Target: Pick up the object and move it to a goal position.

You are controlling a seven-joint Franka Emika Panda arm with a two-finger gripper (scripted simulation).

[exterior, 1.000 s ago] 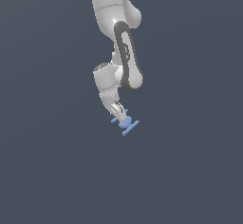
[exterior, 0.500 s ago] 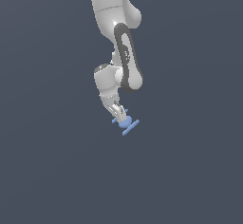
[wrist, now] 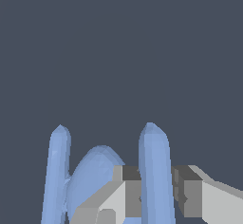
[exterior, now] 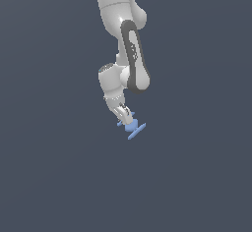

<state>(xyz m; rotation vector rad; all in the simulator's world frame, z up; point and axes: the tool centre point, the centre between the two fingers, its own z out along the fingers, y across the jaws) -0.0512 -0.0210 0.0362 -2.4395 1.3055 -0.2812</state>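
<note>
White robot fingers point(exterior: 126, 117) clenched on one thin bar of small light-blue ball-and-two-bar object point(exterior: 132, 127), held at arm's tip against plain grey background. Wrist view: pads flank single bar point(wrist: 154, 171). Risk: off-centre grip on slim bar lets object pivot or slip during transfer.

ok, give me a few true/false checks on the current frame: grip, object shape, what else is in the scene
1. The end effector has its fingers either side of one bar of the object. True; the wrist view shows it.
2. The object is red. False: it is light blue.
3. The object has a rounded middle between two thin parallel bars. True.
4. The end effector is far from the object. False: it is right at it.
5. A second object lies nearby. False: only the one object and the arm show against the plain grey background.
</note>
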